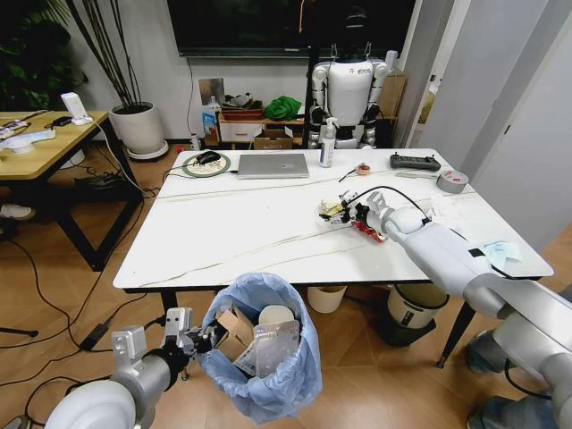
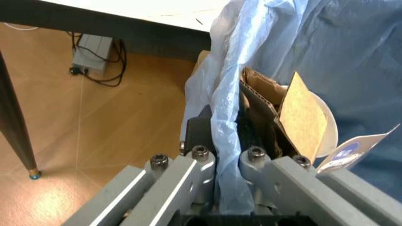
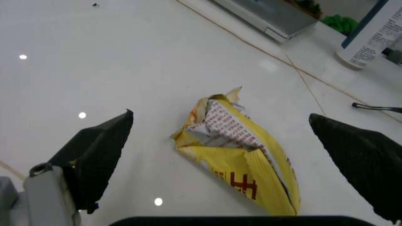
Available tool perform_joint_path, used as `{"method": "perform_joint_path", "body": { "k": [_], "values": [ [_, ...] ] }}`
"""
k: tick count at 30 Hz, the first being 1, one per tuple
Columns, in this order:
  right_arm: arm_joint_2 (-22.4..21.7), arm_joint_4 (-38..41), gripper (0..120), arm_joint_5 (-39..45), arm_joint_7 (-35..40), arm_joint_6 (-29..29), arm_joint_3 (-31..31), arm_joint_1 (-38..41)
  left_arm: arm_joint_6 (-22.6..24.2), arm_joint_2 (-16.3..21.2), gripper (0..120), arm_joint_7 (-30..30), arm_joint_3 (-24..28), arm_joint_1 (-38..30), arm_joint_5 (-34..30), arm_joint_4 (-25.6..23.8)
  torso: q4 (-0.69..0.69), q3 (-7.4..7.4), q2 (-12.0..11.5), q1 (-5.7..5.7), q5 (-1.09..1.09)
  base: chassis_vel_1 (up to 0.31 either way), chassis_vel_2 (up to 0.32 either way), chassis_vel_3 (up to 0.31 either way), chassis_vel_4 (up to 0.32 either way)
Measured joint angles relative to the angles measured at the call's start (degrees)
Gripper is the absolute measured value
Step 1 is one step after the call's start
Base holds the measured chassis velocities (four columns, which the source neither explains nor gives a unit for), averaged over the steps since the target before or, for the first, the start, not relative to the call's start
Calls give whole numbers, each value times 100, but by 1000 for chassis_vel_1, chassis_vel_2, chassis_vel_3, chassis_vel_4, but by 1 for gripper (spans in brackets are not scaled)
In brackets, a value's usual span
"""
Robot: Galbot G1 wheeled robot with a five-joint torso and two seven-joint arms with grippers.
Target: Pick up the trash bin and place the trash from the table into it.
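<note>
The right gripper [image 1: 355, 214] hides part of the wrappers [image 1: 336, 211] on the tabletop [image 1: 241, 228]; the bin [image 1: 268, 366] is not cut off below.

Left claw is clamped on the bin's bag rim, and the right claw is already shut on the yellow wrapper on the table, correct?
Not quite. The right claw is open, its fingers either side of the yellow wrapper on the table, as the right wrist view shows. The left claw does clamp the trash bin liner.

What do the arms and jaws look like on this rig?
Both arms are smooth silver-grey tubular shells. The left gripper has metal links with hex bolts and black jaws. The right gripper has wide black textured wedge jaws, and a black cable loops over its wrist.
</note>
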Motion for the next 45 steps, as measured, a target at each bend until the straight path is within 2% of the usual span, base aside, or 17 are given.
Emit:
{"method": "perform_joint_path", "body": {
  "k": [2,7,10,12,17,18,20,21,23,25,27,29,30,39,41,45],
  "values": [
    [6,-12,99,-12,-52,-1,17,5,-2,0,0,0,-1,-6,-6,-1,1,0,0,0,0,0,0,0,0],
    [-11,-70,86,-97,-105,-3,29,5,-3,-8,0,0,0,-12,-12,-2,0,0,0,0,0,0,0,0,0],
    [3,-159,70,-136,-127,9,35,5,-5,-3,0,0,0,-19,-25,-2,0,0,0,0,0,0,0,0,0],
    [6,-183,67,-141,-137,11,35,10,-6,-1,0,-1,-4,-23,-30,-2,0,0,0,0,0,0,0,0,0],
    [42,-267,46,-179,-192,21,40,31,-7,6,0,-4,-12,-27,-45,-2,1,0,0,0,0,0,0,0,0],
    [42,-267,46,-179,-192,21,40,31,-7,6,0,-4,-12,-27,-45,-2,1,0,0,0,0,0,0,0,0],
    [56,-283,35,-192,-214,21,41,40,-7,8,0,-5,-21,-41,-66,-2,0,0,0,0,0,0,0,0,0],
    [58,-284,35,-194,-219,21,40,42,-7,8,0,-5,-24,-44,-70,-2,0,0,0,0,0,0,0,0,0],
    [60,-288,24,-213,-243,21,41,44,-9,8,0,-7,-32,-55,-81,2,1,0,1,0,1,0,0,0,0],
    [60,-288,22,-221,-252,21,41,44,-10,8,0,-7,-32,-56,-82,5,1,0,1,0,0,0,0,0,0],
    [56,-288,12,-232,-272,21,40,44,-9,7,0,-7,-32,-58,-83,11,1,0,1,0,0,0,0,0,0],
    [51,-288,7,-236,-281,21,39,44,-10,4,0,-7,-30,-62,-84,14,1,0,1,0,1,0,0,0,0],
    [39,-288,0,-238,-300,21,38,42,-10,5,0,-7,-29,-75,-86,21,1,0,1,0,0,0,0,0,0],
    [-223,72,0,-167,-363,-14,79,8,-13,-4,0,-10,-21,-113,-101,44,1,0,1,0,2,0,0,0,0],
    [-408,357,0,-54,-343,-30,69,-21,-15,-24,0,-11,-15,-122,-100,64,1,0,1,0,1,0,0,0,0],
    [-1049,1740,0,787,-125,-207,-63,-148,-23,-15,0,-11,-13,-134,-99,89,-1,0,1,0,1,0,0,0,0]
  ]
}}
